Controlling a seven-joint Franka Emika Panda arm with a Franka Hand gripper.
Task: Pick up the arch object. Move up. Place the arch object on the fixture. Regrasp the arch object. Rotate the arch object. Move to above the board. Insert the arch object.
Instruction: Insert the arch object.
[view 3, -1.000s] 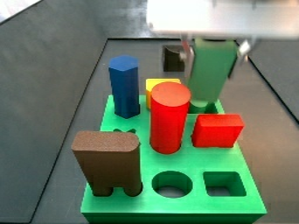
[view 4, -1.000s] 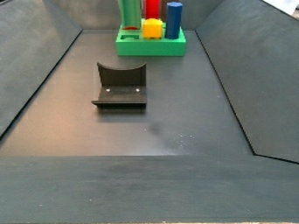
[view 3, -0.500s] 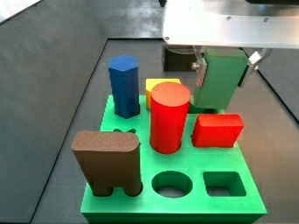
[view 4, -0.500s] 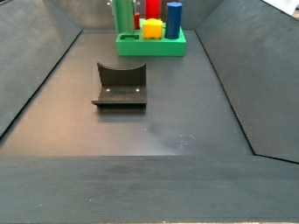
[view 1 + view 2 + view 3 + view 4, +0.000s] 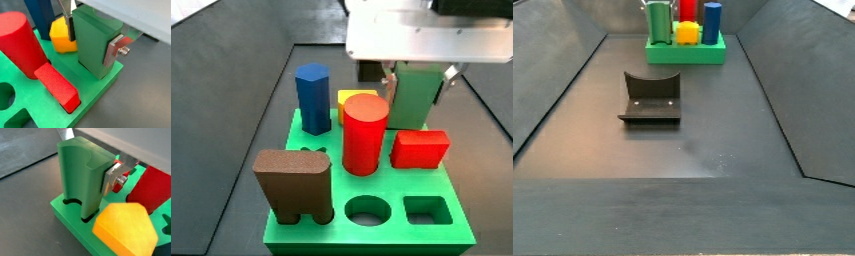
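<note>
No writing or brand marks readable in any view.

The gripper sits over the far edge of the board, its silver fingers clamped on the arch object from both flat sides. The arch object is a tall green block, upright, long axis vertical, its lower end down in a cut-out by the board's far right corner. In a wrist view the arched notch runs down one broad face and the foot sits in the matching hole at the board's edge; whether it is fully seated can't be told.

Both wrist views show finger plates w/ a bolt head; one side view shows the fingers too. In a side view the gripper body is just above the block's top, w/ the arch object showing below it.

Only a side view shows the fixture, a dark bracket alone on the floor, well apart from the board at the far end.

Also on the board: red cylinder, blue peg, yellow piece, red block in its slot, brown notched block near the front left corner, plus bare round and square holes along the near edge.
</note>
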